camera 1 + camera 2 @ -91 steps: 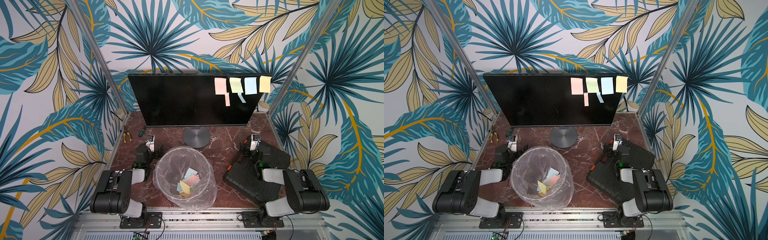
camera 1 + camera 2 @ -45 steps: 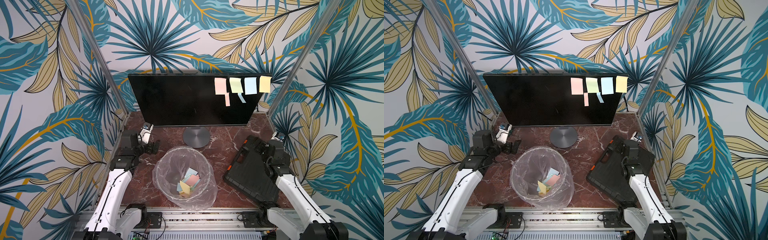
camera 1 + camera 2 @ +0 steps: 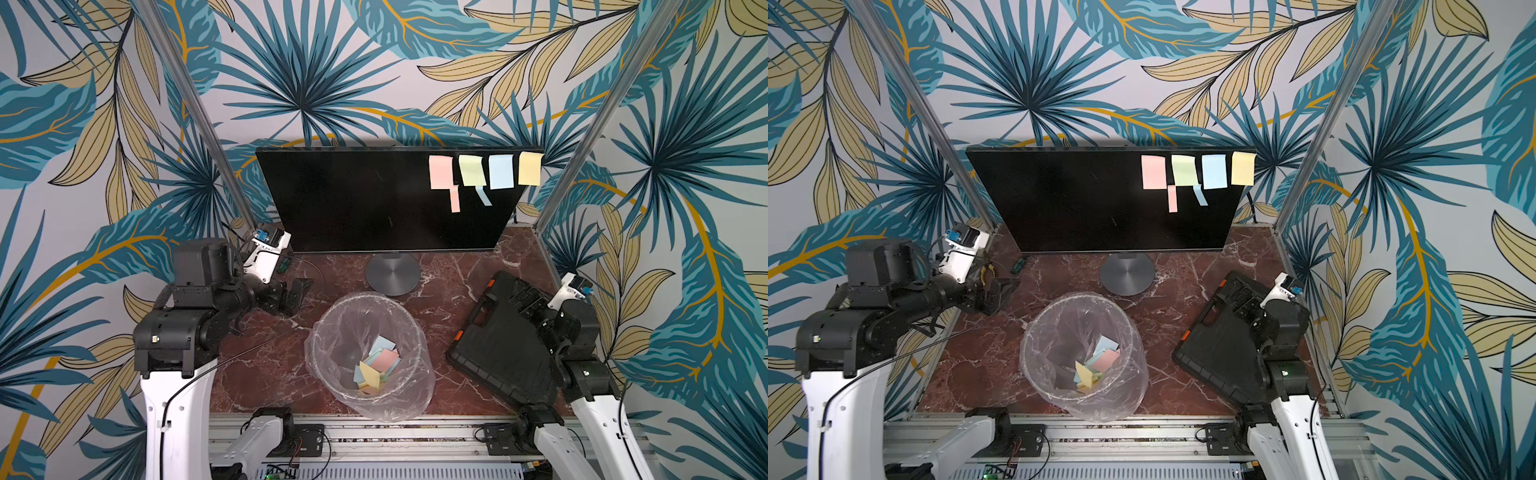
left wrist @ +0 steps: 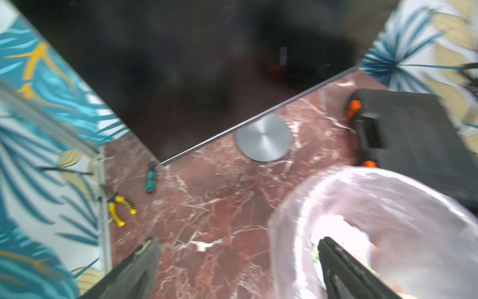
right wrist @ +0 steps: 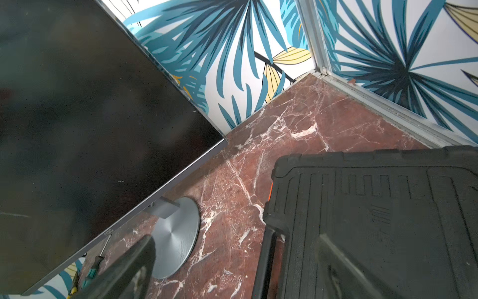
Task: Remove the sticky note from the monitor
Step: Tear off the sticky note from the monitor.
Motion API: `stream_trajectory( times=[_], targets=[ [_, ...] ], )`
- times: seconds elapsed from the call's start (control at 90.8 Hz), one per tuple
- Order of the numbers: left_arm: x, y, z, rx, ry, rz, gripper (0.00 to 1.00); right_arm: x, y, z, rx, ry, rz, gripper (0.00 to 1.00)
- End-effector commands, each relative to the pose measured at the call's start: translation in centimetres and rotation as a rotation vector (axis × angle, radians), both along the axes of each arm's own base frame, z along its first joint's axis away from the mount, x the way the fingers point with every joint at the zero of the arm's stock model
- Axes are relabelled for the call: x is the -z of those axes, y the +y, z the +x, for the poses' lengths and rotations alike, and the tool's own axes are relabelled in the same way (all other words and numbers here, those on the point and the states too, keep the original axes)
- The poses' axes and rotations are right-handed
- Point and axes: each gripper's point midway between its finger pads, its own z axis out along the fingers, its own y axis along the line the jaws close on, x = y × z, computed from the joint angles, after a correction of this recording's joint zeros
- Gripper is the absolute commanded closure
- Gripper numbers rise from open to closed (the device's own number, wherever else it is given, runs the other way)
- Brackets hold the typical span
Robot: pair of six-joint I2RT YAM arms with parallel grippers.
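**A:** Biggest thing first: the monitor [image 3: 374, 199] stands upright at the back of the desk [image 3: 274, 365], screen dark, exactly where it stood a second ago.

**B:** The arms are the news. Both sat folded low by the front rail. Now the left arm [image 3: 199, 291] is up and reaching toward the screen's lower left corner, and the right arm [image 3: 577, 328] has lifted above the black case [image 3: 494, 357].

**A:** So the approach has begun, nothing more. That case fills the desk's right side, and the clear bin [image 3: 422, 386] sits front centre with discarded notes inside.

**B:** Room looks decent to me. There's bare marble between the bin and the round base [image 3: 392, 274], and open air before the glass. The tight spots are the wall posts and the screen's bottom edge.

**A:** And the tools?

**B:** The left tool [image 4: 238, 242] is spread wide and empty, above the desk near the bin. The right tool [image 5: 234, 240] is just as wide and empty, hanging over the case's edge.

**A:** The sticky notes [image 3: 471, 170] are all still on the screen, none taken. There are four squares in a row at the screen's top right corner, with two slim strips [image 3: 455, 199] just beneath.

**B:** They're high and to the right, so I'd guess the right arm has the shorter trip.

**A:** Smallest last: pliers [image 4: 120, 209] and a screwdriver [image 4: 150, 181] lie by the left wall, near the monitor's corner.
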Motion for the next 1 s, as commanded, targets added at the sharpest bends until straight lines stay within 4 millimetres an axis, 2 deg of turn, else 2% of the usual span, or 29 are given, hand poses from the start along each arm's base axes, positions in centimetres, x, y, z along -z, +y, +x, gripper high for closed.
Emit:
stream_trajectory(
  times=[0.0, 0.099, 0.253, 0.606, 0.793, 0.992],
  targets=[
    [3.3, -3.2, -3.9, 0.212, 0.271, -0.091, 0.02, 2.5, 0.9, -1.0, -0.067, 0.154, -0.023, 0.01],
    [5.4, -3.8, -3.8, 0.250, 0.343, -0.079, 0.03, 2.4, 1.7, -1.3, -0.116, 0.174, -0.022, 0.00],
    [9.0, -4.3, -3.1, 0.268, 0.435, -0.023, 0.06, 1.1, 3.1, -1.1, -0.199, 0.140, -0.008, 0.01],
    [14.1, -4.4, -0.5, 0.231, 0.452, 0.236, 0.08, 2.1, 3.1, -0.6, -0.196, 0.173, 0.006, 0.00],
    [15.7, -4.7, 1.3, 0.196, 0.427, 0.323, 0.12, 1.8, 3.3, -0.6, -0.203, 0.165, 0.009, 0.00],
    [16.4, -5.7, 1.8, 0.216, 0.460, 0.304, 0.26, 1.4, 3.1, -0.8, -0.204, 0.172, -0.012, 0.00]
  ],
)
